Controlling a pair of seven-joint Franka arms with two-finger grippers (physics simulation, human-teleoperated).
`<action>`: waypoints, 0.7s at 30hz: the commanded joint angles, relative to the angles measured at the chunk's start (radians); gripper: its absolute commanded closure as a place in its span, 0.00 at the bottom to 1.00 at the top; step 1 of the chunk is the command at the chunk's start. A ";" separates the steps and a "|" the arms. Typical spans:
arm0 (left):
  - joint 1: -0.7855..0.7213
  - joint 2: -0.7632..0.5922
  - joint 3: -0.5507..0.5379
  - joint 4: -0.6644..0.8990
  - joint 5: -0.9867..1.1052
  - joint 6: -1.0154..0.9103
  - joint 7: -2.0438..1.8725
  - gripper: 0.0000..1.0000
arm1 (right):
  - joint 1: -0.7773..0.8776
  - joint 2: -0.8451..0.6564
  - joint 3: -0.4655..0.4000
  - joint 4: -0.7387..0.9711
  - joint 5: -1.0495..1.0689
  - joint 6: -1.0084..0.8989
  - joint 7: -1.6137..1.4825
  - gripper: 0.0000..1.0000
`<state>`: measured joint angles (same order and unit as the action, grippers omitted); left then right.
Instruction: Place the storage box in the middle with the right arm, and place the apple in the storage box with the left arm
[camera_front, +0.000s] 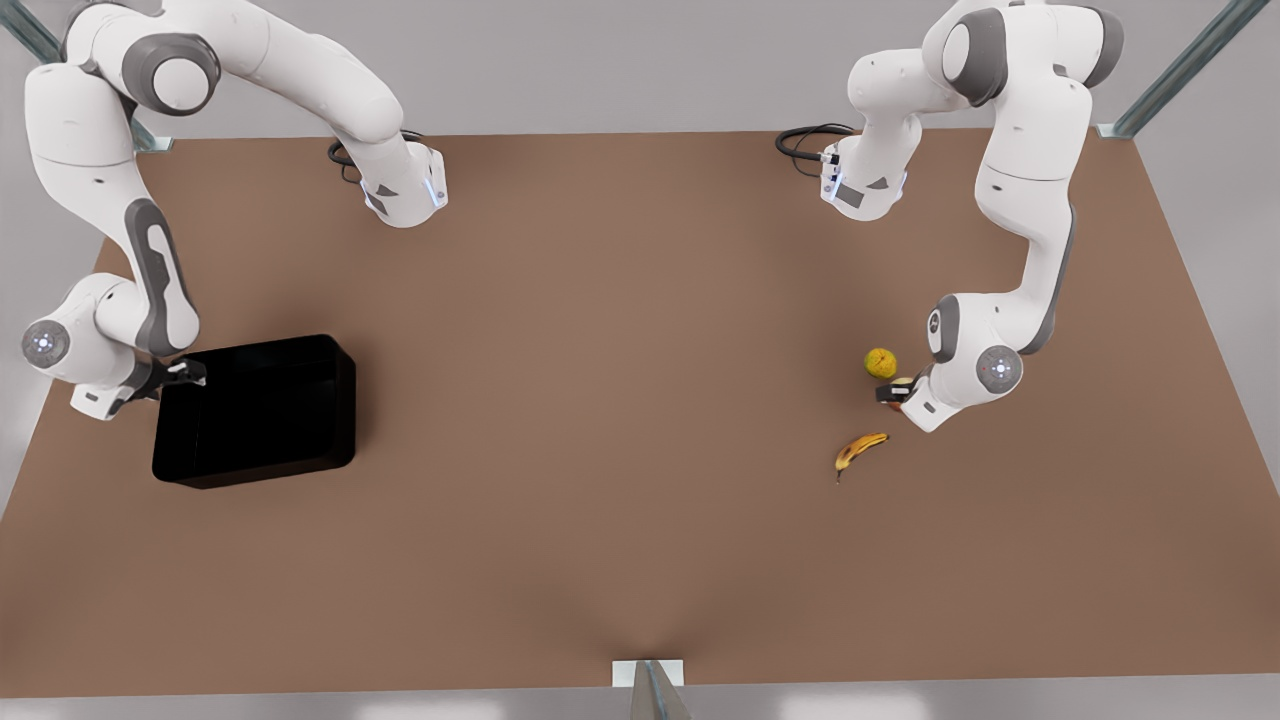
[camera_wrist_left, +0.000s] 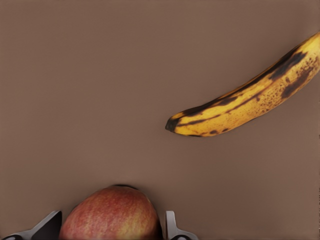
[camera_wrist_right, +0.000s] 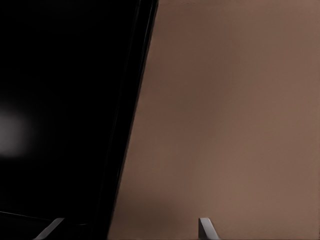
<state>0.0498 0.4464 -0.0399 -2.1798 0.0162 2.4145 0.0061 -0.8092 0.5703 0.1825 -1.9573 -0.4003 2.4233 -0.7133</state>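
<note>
While the storage box (camera_front: 262, 410) sits far toward the front view's left edge of the worktop (camera_front: 600, 400), well away from the middle, the right gripper (camera_front: 178, 377) straddles its wall, jaws apart, one finger inside the bin and one outside in the right wrist view. If that grasp closes on too little of the glossy rim, the box could pivot or slip as it is dragged.

Across the worktop, the left gripper (camera_front: 893, 393) has its jaws around the apple (camera_wrist_left: 111, 214), close on both sides, though firm contact cannot be confirmed. The yellow-green fruit (camera_front: 880, 362) lies just beside it and the spotted banana (camera_wrist_left: 247, 97) lies near; a lift that swings sideways could knock either. Releasing the apple before the box reaches the middle would miss it.
</note>
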 joint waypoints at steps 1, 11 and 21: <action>-0.001 0.000 -0.001 0.000 -0.001 0.000 0.000 0.00 | -0.001 0.010 0.000 0.000 0.000 0.008 0.000 0.44; -0.001 0.000 0.000 0.000 0.001 -0.002 0.000 0.09 | -0.004 -0.006 0.000 0.005 0.000 -0.010 0.001 0.79; -0.001 0.003 0.000 0.002 0.001 -0.002 0.000 0.15 | -0.004 -0.055 0.022 0.014 0.001 -0.072 0.000 0.79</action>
<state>0.0491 0.4509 -0.0399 -2.1783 0.0163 2.4143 0.0062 -0.8144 0.5125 0.2077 -1.9398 -0.2412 2.2603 -0.9282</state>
